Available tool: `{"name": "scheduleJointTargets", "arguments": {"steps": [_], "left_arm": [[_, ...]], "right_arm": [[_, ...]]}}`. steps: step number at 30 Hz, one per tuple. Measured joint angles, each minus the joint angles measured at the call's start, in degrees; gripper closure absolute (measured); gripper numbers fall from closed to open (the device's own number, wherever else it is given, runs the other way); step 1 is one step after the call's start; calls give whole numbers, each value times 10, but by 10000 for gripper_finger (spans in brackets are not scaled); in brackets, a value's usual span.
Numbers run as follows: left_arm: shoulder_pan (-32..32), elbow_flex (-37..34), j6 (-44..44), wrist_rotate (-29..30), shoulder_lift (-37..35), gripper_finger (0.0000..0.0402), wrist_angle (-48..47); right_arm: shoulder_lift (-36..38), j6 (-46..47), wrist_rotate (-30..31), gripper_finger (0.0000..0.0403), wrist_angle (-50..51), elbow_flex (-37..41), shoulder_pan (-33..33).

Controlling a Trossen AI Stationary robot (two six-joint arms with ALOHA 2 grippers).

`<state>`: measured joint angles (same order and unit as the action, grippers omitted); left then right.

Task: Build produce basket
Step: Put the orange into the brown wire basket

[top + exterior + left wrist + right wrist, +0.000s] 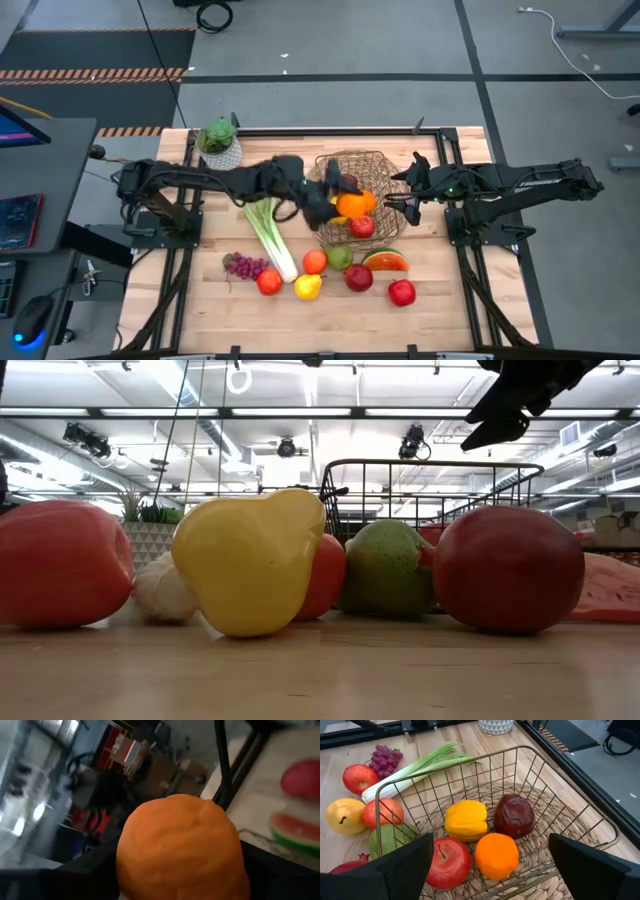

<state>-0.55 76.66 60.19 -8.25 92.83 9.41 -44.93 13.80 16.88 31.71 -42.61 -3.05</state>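
Observation:
The rectangular wire basket [372, 165] stands at the table's middle far side. In the right wrist view it holds a yellow pepper [465, 820], a dark red fruit [514, 816], a red apple [447, 862] and an orange [496, 855]. My left gripper [340, 205] reaches in from the table's left, above the basket, and is shut on another orange [182, 845]. My right gripper [398, 197] hangs open at the basket's right rim, with nothing between its fingers [405, 865]. My left gripper pinches the orange between its two fingers, one on each side [125, 865]. The fingers lie about level and come from the table's left. The orange [357, 203] is lifted clear, above the basket's inside.
On the near half of the table lie a leek [268, 235], grapes [245, 265], a yellow fruit [308, 287], a green pear [340, 257], a watermelon slice [385, 261] and red apples [402, 292]. A potted plant [218, 142] stands at the far left.

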Motion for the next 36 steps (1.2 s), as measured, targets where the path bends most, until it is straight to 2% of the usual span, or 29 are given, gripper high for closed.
{"name": "scheduleJointTargets", "arguments": {"steps": [9, 16, 20, 28, 36], "left_arm": [[-82, 0, -315, -124, -3, 115, 4], [-124, 0, -636, -132, -2, 115, 30], [-135, 0, -783, -131, -2, 115, 27], [-133, 0, -951, -131, -2, 115, 27], [-121, 0, -1066, -130, -2, 115, 28]], "right_arm": [[0, 0, 0, 7, -8, 0, 0], [0, 0, 0, 7, -8, 0, 0], [0, 0, 0, 7, -8, 0, 0], [0, 2, 0, 7, -9, 0, 0], [0, 2, 0, 7, -10, 0, 0]]}}
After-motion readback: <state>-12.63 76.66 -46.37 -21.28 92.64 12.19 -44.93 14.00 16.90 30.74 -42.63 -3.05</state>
